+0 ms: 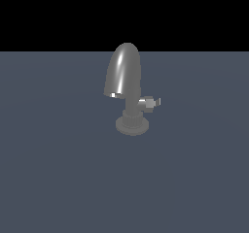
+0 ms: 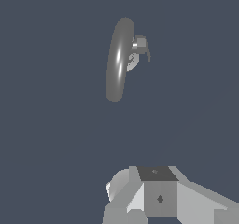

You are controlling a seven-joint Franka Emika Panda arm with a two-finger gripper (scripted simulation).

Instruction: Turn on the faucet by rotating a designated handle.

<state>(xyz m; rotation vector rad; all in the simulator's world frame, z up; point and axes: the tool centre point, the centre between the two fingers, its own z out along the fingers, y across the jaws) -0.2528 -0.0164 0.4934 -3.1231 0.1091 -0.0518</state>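
Note:
The faucet [image 1: 124, 76] stands upright on the floor, a shiny grey tap with a tall rounded spout over a ribbed neck and a round disc base [image 1: 132, 126]. Its handle [image 1: 150, 102] is a short stub with a flat tab end, jutting from the stem toward the exterior view's right. No arm shows in the exterior view. The wrist view looks down on the faucet [image 2: 116, 59] from well above, the handle [image 2: 141, 45] sticking out beside the spout. Only grey blocks of my gripper [image 2: 158, 195] show at that picture's edge, far from the faucet, and nothing is held.
A plain dark blue-grey floor [image 1: 58, 169] stretches all around the faucet, with a black background beyond its far edge. No other object is in view.

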